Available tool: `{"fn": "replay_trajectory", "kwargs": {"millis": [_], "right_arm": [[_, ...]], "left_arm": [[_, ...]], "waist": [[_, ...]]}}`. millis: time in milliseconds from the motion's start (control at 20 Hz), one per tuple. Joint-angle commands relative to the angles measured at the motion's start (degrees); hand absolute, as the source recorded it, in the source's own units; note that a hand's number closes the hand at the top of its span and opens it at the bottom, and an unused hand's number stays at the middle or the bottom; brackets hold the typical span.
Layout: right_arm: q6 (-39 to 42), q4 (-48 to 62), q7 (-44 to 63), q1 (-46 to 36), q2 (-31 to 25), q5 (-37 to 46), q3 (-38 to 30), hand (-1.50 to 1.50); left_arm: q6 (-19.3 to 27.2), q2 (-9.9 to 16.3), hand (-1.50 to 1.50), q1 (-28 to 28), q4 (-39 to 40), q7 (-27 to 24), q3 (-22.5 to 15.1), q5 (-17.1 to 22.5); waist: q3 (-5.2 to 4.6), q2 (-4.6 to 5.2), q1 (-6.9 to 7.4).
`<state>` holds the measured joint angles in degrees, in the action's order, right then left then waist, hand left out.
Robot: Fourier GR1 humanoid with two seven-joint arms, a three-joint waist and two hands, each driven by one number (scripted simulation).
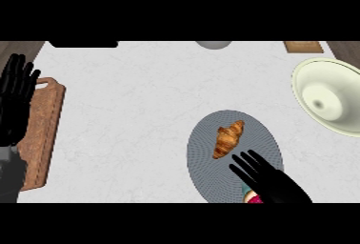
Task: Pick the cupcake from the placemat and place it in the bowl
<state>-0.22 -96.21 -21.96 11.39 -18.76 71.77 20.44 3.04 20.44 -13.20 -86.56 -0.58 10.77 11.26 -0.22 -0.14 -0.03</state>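
Cupcake (252, 198), pink and teal, mostly hidden under right robot hand (273, 183)

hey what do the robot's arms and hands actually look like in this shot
Both hands are plain black, with long slim fingers and no markings. The left hand joins a grey forearm at the picture's left edge. Of the right hand only the black part shows; its forearm is out of view. No cables show.
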Motion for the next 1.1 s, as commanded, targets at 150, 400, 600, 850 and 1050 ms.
{"fn": "replay_trajectory", "kwargs": {"millis": [150,400,600,850,1050], "right_arm": [[4.8,-0.6,1.3,-2.0,0.2,0.5,-2.1,-1.50],[-5.3,7.2,-3.3,-4.4,4.2,1.7,-0.2,1.50],[-7.9,6.8,-4.9,-3.9,4.2,2.0,-0.8,1.50],[-9.4,6.8,-7.3,-4.4,3.9,1.5,-2.4,1.50],[-2.2,15.5,-6.0,-1.5,-12.6,-11.8,-28.1,1.50]], "left_arm": [[-1.8,0.0,0.00,-3.6,5.6,-1.8,2.2,-0.2],[-1.1,-2.7,0.00,-1.6,4.1,-2.6,0.4,-1.3],[2.3,-4.7,0.00,-1.1,1.1,-1.2,-2.2,-5.1],[0.5,-3.8,0.00,-0.6,2.4,-2.1,0.4,-3.6],[0.1,-1.2,0.00,0.0,0.3,-0.1,2.6,-1.9]], "waist": [[0.20,0.15,-0.25],[0.23,0.17,-0.08],[0.23,0.12,-0.08],[0.22,0.15,-0.09],[0.51,0.98,-2.46]]}}
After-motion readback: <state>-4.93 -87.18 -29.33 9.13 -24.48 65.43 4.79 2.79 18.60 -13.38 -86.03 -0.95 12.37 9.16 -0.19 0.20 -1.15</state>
